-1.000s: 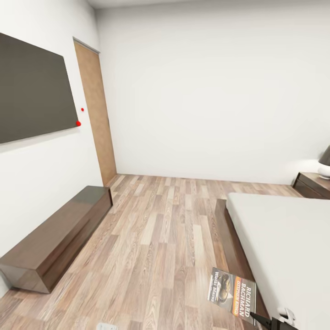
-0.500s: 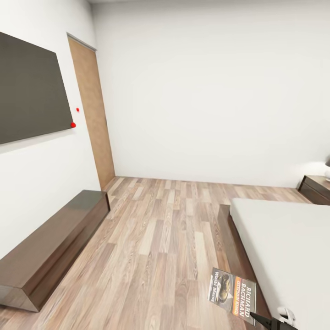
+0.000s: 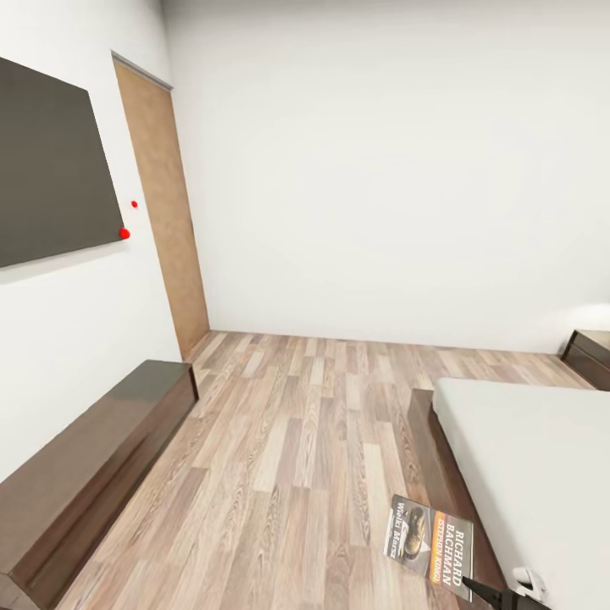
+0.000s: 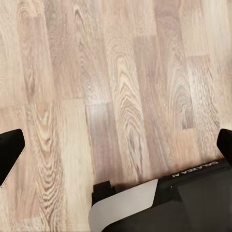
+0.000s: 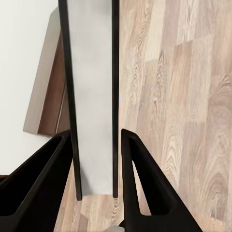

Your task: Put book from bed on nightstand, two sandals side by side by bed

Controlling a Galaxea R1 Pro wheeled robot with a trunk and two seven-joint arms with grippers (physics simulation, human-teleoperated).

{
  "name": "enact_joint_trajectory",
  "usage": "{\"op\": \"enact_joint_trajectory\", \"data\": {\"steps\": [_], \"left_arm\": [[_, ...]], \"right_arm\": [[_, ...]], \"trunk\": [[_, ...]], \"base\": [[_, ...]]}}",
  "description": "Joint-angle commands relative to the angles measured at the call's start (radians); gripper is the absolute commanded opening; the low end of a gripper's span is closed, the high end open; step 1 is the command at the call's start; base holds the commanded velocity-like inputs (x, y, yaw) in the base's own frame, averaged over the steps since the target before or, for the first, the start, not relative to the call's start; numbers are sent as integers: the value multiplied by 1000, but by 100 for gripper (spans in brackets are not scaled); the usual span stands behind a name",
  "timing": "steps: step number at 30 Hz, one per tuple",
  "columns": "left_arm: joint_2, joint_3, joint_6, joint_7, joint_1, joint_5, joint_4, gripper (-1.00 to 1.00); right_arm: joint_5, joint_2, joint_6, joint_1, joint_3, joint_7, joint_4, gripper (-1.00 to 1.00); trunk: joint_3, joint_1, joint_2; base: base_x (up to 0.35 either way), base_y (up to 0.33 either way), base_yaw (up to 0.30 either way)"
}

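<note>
Head view of the bedroom: white walls, a wood-plank floor (image 3: 288, 457), and a plain wooden door (image 3: 161, 203) at the far left corner. A dark wall panel (image 3: 51, 169) hangs on the left wall, with two small red dots just beside its right edge. Below it, a long low dark-brown bench cabinet (image 3: 85, 474) runs along the left wall. The bed (image 3: 525, 474), with light-grey mattress and dark-brown platform frame, occupies the right side; a corner of the nightstand (image 3: 590, 352) shows at the far right, beyond the bed's far end.

The book (image 3: 429, 546) appears at the near right, above the floor beside the bed's near left edge, its cover with the orange band and "Richard Bachman" lettering facing the camera. The right gripper (image 3: 491, 593) meets its lower corner at the bottom edge of the view. In the right wrist view the book (image 5: 92, 96) is seen edge-on, a thin grey slab between the two black fingers (image 5: 145, 193), which close on either side of its near end; floor and bed frame lie beyond.

In the left wrist view the left gripper (image 4: 116, 152) hangs over bare floor planks, its black fingertips (image 4: 9, 150) spread wide at opposite edges of the picture, nothing between them.
</note>
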Motion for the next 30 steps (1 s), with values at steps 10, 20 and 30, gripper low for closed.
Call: {"op": "enact_joint_trajectory", "data": {"steps": [10, 20, 30], "left_arm": [[0, 9, -3, -3, -1, -9, 1, 100], [0, 9, -3, -3, -1, -9, 1, 100], [0, 9, -3, -3, -1, -9, 1, 100]], "right_arm": [[-11, 0, 6, -1, 2, 4, 0, -100], [-11, 0, 6, -1, 2, 4, 0, -100], [-11, 0, 6, -1, 2, 2, 0, -100]], "trunk": [[-1, 1, -1], [-1, 1, -1], [-1, 1, -1]], "base": [[319, 0, -138], [319, 0, -57], [183, 0, -1]]}}
